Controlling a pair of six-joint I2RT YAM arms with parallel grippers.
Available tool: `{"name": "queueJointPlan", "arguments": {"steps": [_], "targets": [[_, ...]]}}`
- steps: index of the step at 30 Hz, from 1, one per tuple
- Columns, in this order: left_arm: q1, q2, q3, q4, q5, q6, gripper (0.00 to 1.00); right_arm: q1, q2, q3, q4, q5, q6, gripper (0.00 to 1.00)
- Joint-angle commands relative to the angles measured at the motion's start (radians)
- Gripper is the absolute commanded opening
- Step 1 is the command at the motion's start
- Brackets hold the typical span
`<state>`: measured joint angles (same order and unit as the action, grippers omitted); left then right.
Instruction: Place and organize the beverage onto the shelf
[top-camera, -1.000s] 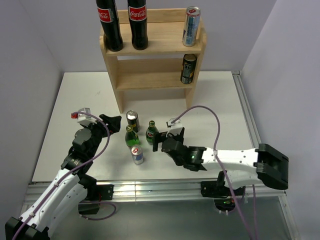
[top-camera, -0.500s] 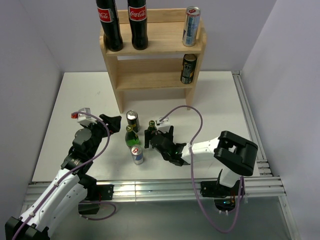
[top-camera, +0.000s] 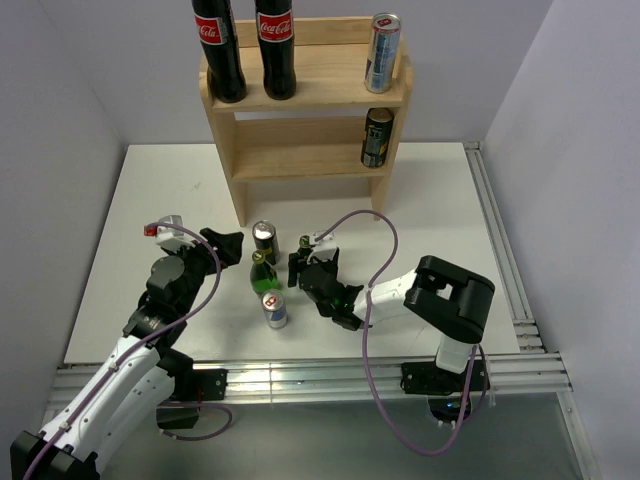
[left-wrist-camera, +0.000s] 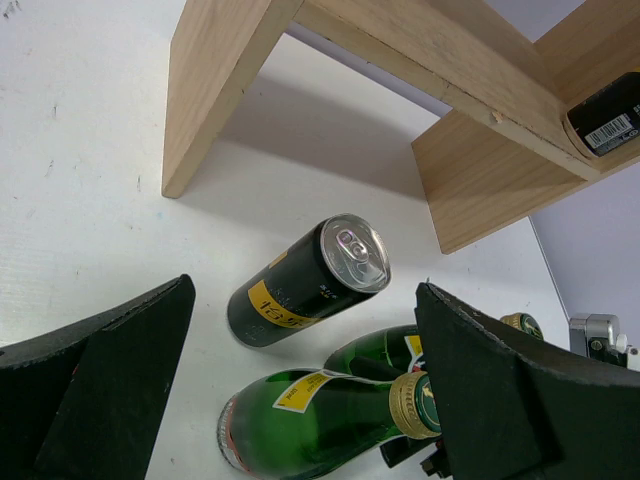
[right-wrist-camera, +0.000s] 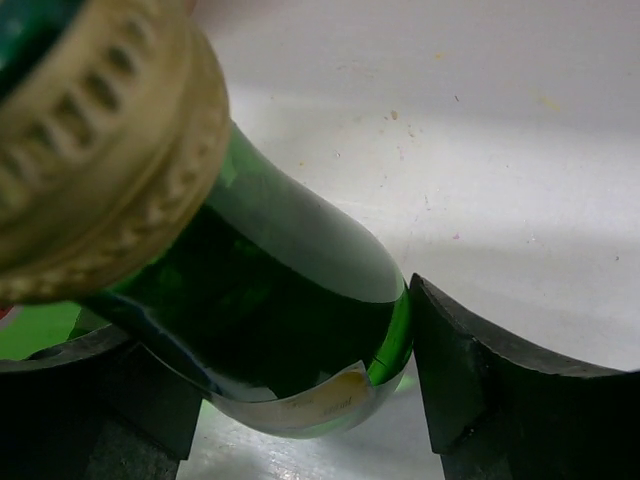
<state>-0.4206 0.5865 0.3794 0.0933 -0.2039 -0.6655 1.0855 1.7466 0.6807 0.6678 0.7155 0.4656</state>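
Note:
The wooden shelf (top-camera: 300, 100) stands at the back with two cola bottles (top-camera: 218, 50), a silver can (top-camera: 382, 52) on top and a dark can (top-camera: 377, 137) on the lower tier. On the table stand a black can (top-camera: 264, 240), a green bottle (top-camera: 263, 272), a small silver can (top-camera: 274, 310) and a second green bottle (top-camera: 305, 246). My right gripper (top-camera: 305, 272) is shut on that second bottle's body (right-wrist-camera: 270, 330), both pads touching the glass. My left gripper (top-camera: 232, 247) hangs open just left of the black can (left-wrist-camera: 310, 282), holding nothing.
The shelf's side panel (left-wrist-camera: 230, 90) rises beyond the black can. The first green bottle (left-wrist-camera: 320, 420) stands close against the held one. A metal rail (top-camera: 495, 230) runs along the table's right edge.
My right gripper slid left onto the second green bottle and closed its fingers on it. The left arm stayed put.

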Motion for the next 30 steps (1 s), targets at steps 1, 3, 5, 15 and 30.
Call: {"name": "queueJointPlan", "arguments": {"steps": [1,3,5,15,30], "targets": [[-0.001,0.007,-0.010,0.036,0.009,0.021,0.99,-0.007,0.007,0.022,0.088,0.052,-0.019,0.39],[-0.003,0.007,-0.008,0.037,0.008,0.021,0.99,-0.007,-0.013,0.037,0.058,0.077,-0.024,0.00],[-0.003,0.009,-0.008,0.037,0.008,0.023,0.99,-0.007,-0.050,0.059,-0.020,0.100,-0.025,0.00],[-0.003,0.004,-0.007,0.033,0.003,0.018,0.99,-0.007,-0.252,0.406,-0.324,0.222,-0.201,0.00],[-0.003,-0.028,-0.002,0.008,-0.019,0.024,0.99,-0.128,0.068,1.119,-0.536,0.038,-0.343,0.00]]}}
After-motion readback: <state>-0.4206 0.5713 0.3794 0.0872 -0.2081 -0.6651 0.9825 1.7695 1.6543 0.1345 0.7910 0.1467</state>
